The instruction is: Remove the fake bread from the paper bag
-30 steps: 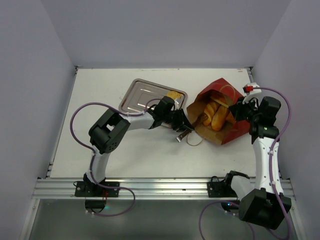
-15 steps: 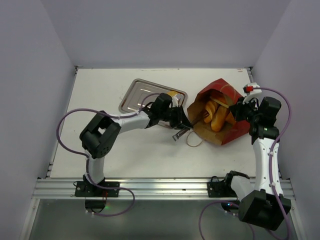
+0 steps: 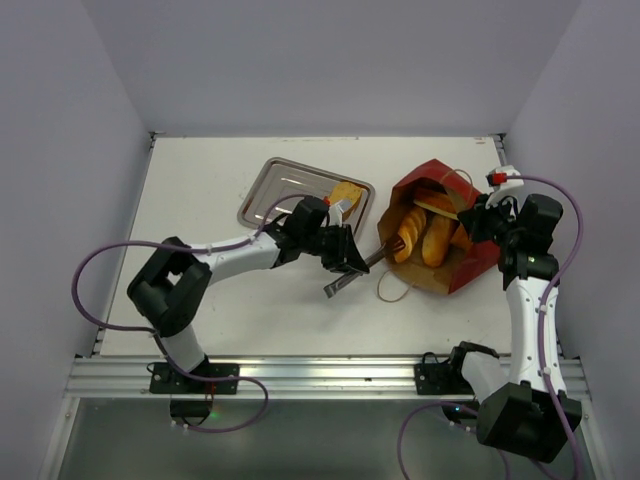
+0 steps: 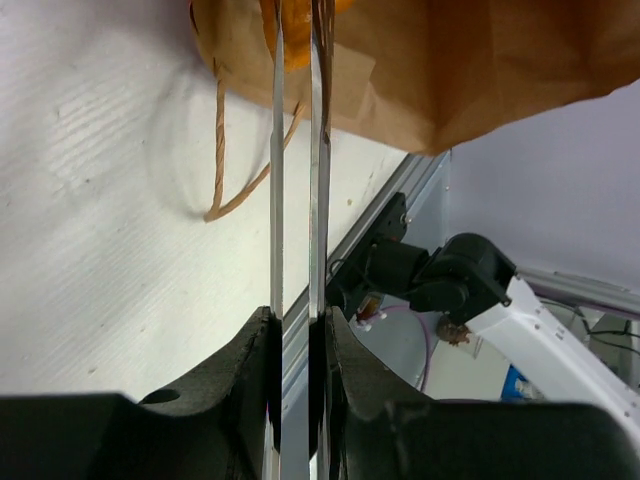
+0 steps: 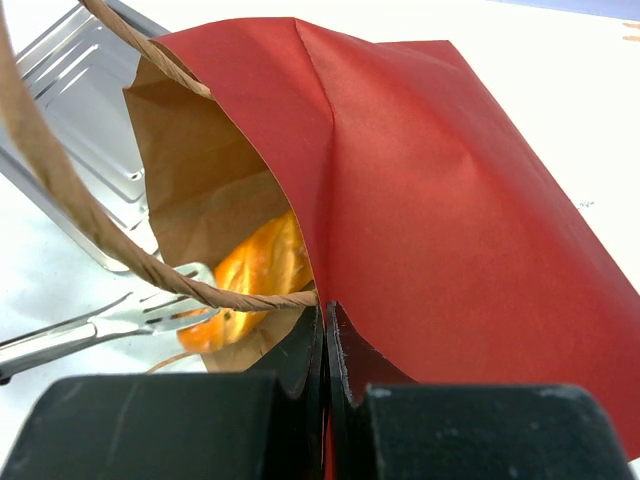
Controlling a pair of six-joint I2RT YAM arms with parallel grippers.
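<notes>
Gripping steel tongs [image 4: 277,180] between my left fingers [image 3: 345,262], set narrow around the two blades. The tong tips are at the mouth of the paper bag [image 3: 470,268], which lies on its side on the bench [image 3: 200,200] beside the tray [image 3: 275,185]. My right fingers [image 5: 320,345] are pinched closed on the bag's red rim. The fake bread [image 3: 425,235] is mostly inside the bag; one golden piece [image 3: 347,192] lies on the tray.

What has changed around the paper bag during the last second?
The left hand, gripping the metal tongs, drew back toward the robot's left and nearer its base. The tong tips remain at the paper bag mouth, by a bread. The right hand kept pinching the bag's rim. The tray stayed put.
</notes>
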